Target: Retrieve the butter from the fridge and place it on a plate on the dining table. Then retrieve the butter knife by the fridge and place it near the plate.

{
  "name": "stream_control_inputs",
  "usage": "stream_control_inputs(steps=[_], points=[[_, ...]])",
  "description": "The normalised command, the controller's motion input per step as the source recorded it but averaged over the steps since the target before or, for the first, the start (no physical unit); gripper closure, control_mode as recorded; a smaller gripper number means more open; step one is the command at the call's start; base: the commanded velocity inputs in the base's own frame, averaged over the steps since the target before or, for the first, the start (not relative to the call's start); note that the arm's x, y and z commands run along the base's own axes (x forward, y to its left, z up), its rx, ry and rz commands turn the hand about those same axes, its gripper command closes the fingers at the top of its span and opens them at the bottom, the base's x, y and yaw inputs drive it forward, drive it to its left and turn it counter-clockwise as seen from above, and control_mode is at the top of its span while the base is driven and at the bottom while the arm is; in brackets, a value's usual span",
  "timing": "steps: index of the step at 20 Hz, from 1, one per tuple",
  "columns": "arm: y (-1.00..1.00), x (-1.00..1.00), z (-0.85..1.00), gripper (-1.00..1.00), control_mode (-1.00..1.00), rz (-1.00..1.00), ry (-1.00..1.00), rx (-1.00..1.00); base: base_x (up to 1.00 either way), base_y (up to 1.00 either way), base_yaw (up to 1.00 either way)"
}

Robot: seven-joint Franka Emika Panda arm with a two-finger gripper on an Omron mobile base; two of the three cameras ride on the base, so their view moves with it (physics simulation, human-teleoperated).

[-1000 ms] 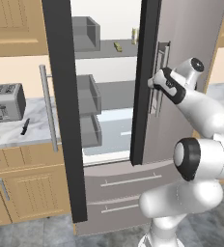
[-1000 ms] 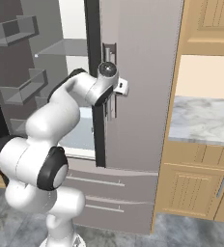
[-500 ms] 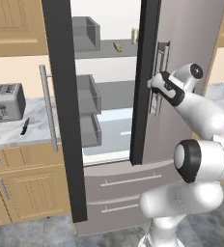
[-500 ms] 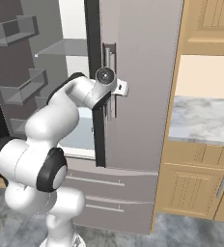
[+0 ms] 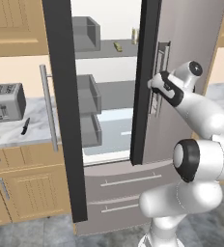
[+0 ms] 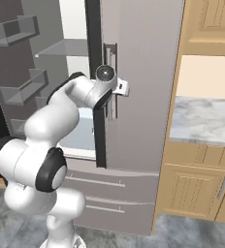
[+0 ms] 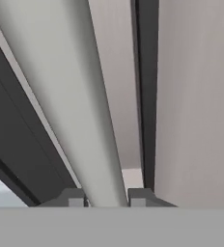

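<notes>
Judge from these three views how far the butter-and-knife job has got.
Done: the fridge's left door stands open. In hand: the gripper is shut on the right door's handle. Left: the butter sits on a shelf, the butter knife lies beside the toaster.

Light is even and diffuse across all 3 views, with no visible lamp. The brightest area is the open fridge interior, whose white back wall nearly washes out. Shadows are soft and faint; the toaster casts a faint 1 on the marble. No glare or specular hot spots on the metal doors. Rendered edges look slightly soft and jagged. In the hand view the door handle shows smooth shading from pale to grey, with no lens distortion.
</notes>
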Motion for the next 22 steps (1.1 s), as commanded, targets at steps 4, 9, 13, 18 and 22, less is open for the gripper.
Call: stream_control_inputs(steps=[4,9,13,18,22], points=[[-0.84,-0.51,-0.01,1.00,-1.00,0.00,0.00,0.00,0.00,0.00,0.00],[-1.00,-0.63,0.00,1.00,-1.00,-0.01,-0.01,0.00,0.00,0.00,0.00],[-1.00,-0.32,0.00,1.00,-1.00,-0.06,0.00,0.00,0.00,0.00,0.00],[-1.00,-0.19,0.00,-1.00,-1.00,-0.10,0.00,0.00,0.00,0.00,0.00],[-1.00,-0.32,-0.01,-1.00,-1.00,-0.10,0.00,-0.01,0.00,0.00,0.00]])
